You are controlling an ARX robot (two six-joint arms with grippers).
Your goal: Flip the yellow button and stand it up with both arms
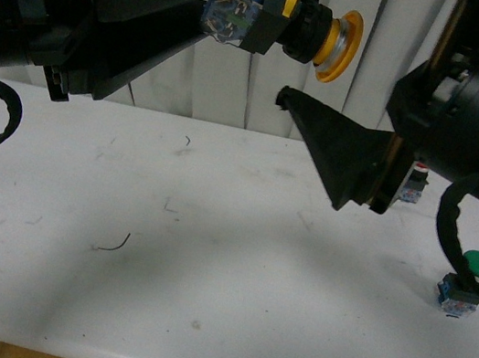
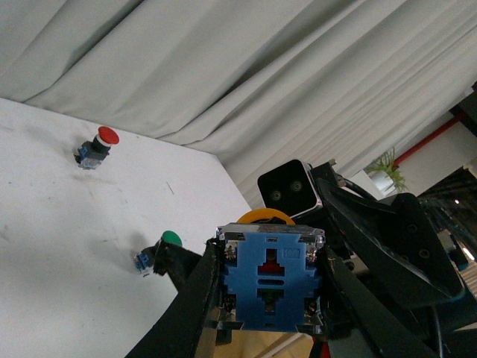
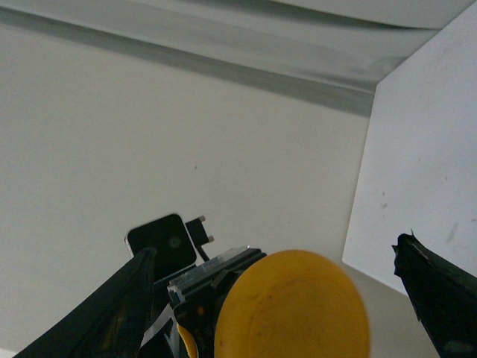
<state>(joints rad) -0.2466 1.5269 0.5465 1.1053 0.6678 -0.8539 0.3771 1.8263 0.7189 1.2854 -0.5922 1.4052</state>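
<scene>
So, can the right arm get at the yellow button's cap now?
Probably yes. The left gripper holds the yellow button in the air by its blue block, cap toward the right gripper, whose jaws stand open; nothing shows between them.

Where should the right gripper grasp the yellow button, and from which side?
Probably the black collar behind the cap, from the cap end: the yellow button lies level, the left gripper holds its blue block, the cap faces the open right gripper.

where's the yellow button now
The yellow button is held in the air by the left hand, top centre of the front view, cap facing the right hand.
</scene>
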